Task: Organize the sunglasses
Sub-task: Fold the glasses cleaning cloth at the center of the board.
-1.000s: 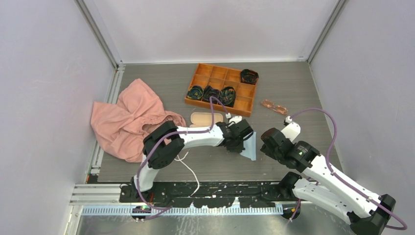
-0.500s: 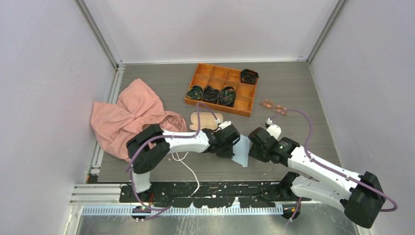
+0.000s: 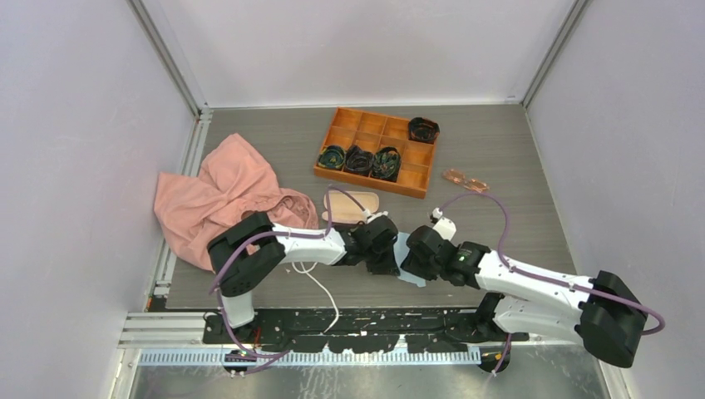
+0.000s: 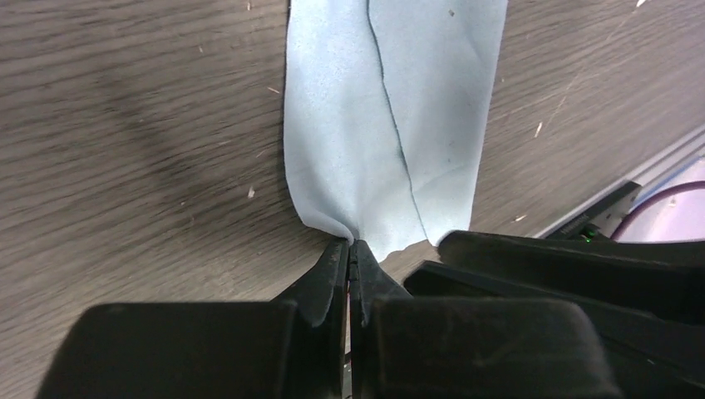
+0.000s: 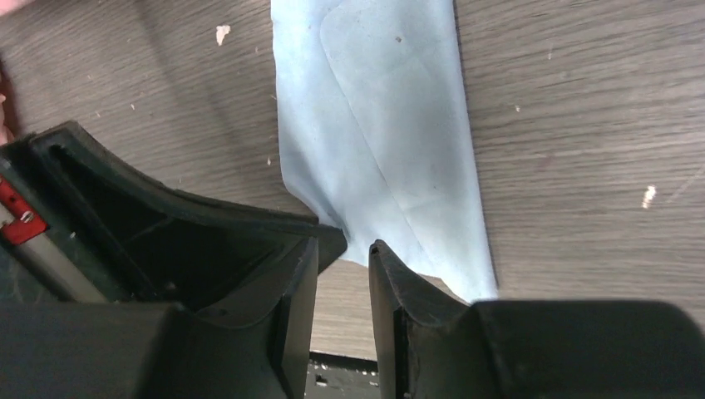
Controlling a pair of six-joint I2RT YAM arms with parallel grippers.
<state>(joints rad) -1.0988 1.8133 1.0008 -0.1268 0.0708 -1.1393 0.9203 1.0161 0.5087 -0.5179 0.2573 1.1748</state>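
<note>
Blue cloth (image 4: pixel 391 125) sat pinched in the clamped left end effector (image 4: pixel 349 249), the right end effector (image 5: pixel 342 249) parted beside its edge, where a missed corner could crumple it; the sunglasses (image 3: pixel 465 179) lay well apart by the tray (image 3: pixel 372 182).

cloth (image 4: pixel 391 125) — matt, soft | table (image 4: pixel 125 125) — matt woodgrain | sunglasses (image 3: pixel 465 179): translucent pinkish lenses

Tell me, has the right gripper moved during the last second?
Yes. The right gripper moved left, away from the unmoved sunglasses, to the blue cloth.
</note>
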